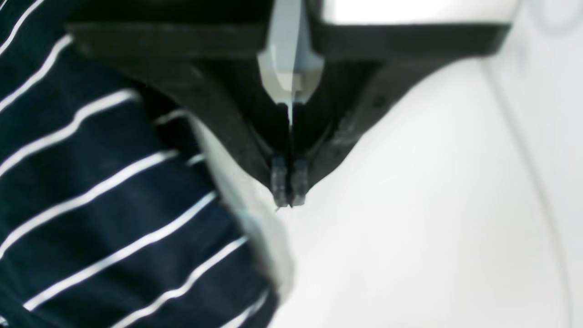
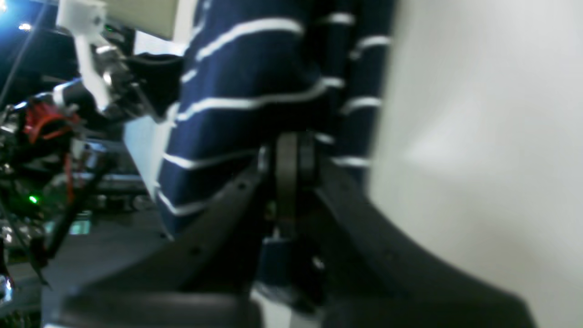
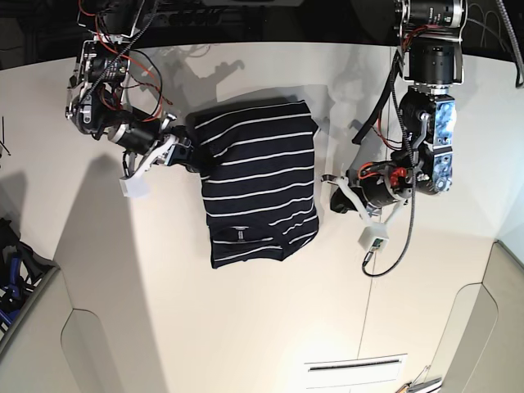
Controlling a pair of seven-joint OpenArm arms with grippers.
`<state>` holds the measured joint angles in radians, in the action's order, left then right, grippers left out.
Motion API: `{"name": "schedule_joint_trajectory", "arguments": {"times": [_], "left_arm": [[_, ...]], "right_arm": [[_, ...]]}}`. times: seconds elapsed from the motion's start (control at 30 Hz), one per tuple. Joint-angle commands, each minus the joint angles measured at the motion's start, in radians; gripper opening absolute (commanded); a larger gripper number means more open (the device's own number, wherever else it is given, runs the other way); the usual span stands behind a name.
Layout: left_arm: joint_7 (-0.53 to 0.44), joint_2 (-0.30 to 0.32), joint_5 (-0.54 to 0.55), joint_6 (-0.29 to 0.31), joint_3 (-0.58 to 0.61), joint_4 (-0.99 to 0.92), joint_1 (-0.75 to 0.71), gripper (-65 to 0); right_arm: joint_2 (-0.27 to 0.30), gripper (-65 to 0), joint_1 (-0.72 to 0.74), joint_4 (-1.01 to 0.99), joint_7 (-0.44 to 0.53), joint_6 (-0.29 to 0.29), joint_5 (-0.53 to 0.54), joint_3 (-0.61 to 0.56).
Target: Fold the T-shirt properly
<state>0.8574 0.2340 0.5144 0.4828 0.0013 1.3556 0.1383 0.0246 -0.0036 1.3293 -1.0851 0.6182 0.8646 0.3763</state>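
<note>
so the bench (image 3: 270,327) is the big white field, and the shirt (image 3: 258,192) lies near its middle as a narrow striped panel, sleeves already turned in, the neck label facing up near the hem closest to the base view's bottom. it looks partly folded, with the lengthwise halving still to do, i judge.

my right tool (image 2: 291,155) is at the shirt's edge on the base view's left; its jaws are pressed together with none of the striped cloth between them, so i don't have that side pinched. my left tool (image 1: 288,193) sits on bare bench just beside the opposite edge, tips closed together with nothing between them.

to do this well i'd want each tool to take its own edge level with the other one's grip, then carry both across evenly, low and taut, so the stripes stay parallel and no crease bunches under the fold.
</note>
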Motion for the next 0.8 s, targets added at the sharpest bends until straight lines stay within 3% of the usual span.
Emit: {"name": "schedule_joint_trajectory", "arguments": {"times": [0.0, 0.2, 0.33, 0.77], "left_arm": [[0.007, 0.024, 0.003, -0.001, -0.002, 0.019, -0.007, -65.0], [0.006, 0.103, 0.022, -0.001, -0.012, 0.134, -0.147, -65.0], [0.008, 0.107, 0.041, -0.028, -0.078, 0.305, -0.271, -65.0], [0.015, 0.107, 0.051, -0.030, -0.257, 0.798, -0.665, -65.0]], "right_arm": [[0.032, -65.0, -0.006, 0.004, -0.019, -0.010, 0.016, 0.006], [0.111, -65.0, -0.055, 0.005, -0.049, -0.008, 0.099, 0.006], [0.145, -65.0, -0.084, 0.013, -0.089, 0.000, 0.156, 0.019], [0.150, -65.0, -0.284, 0.348, -0.124, 0.001, 0.191, 0.062]]}}
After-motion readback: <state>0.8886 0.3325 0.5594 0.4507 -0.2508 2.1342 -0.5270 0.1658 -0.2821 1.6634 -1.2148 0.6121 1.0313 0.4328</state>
